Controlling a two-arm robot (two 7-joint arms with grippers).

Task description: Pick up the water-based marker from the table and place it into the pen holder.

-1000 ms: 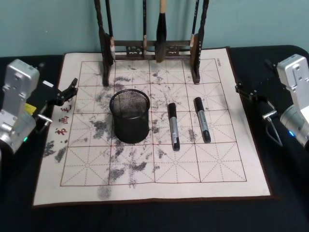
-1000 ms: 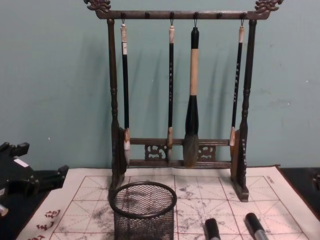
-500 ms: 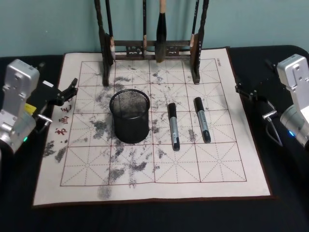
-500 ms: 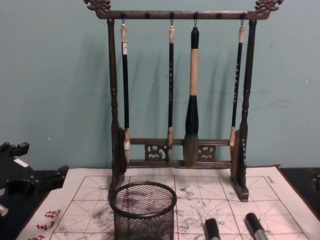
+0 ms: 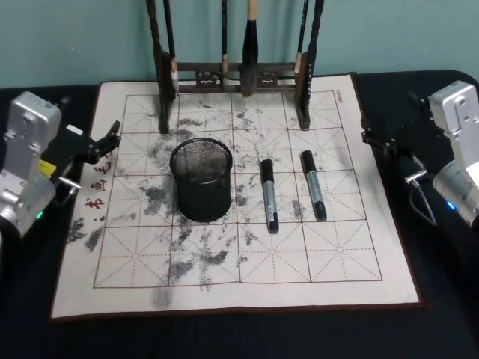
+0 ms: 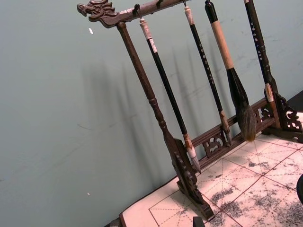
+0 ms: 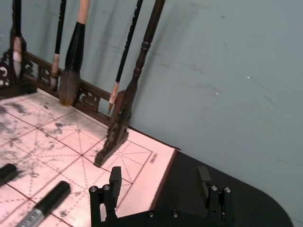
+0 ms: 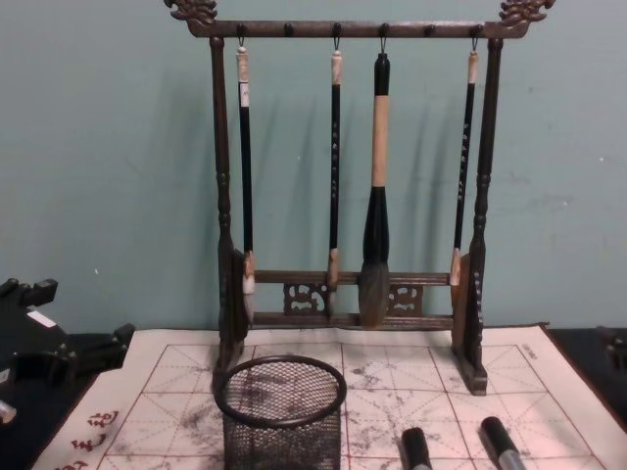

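Lying untouched on the mat (image 5: 337, 277), one marker (image 5: 269, 196) and a second marker (image 5: 313, 185) rest near the empty pen holder (image 5: 200, 179), on its right; which is water-based I can't tell. The right gripper (image 7: 159, 174) hangs wide open and empty at the mat's right edge, with the left gripper (image 5: 105, 142) parked opposite.

Soft, even, moderately bright light, brush rack (image 8: 221, 196) casting faint diffuse shadows on the wall (image 8: 118, 147) just behind it, pale mat (image 5: 299, 277) before it evenly lit on the dark table (image 5: 449, 329).
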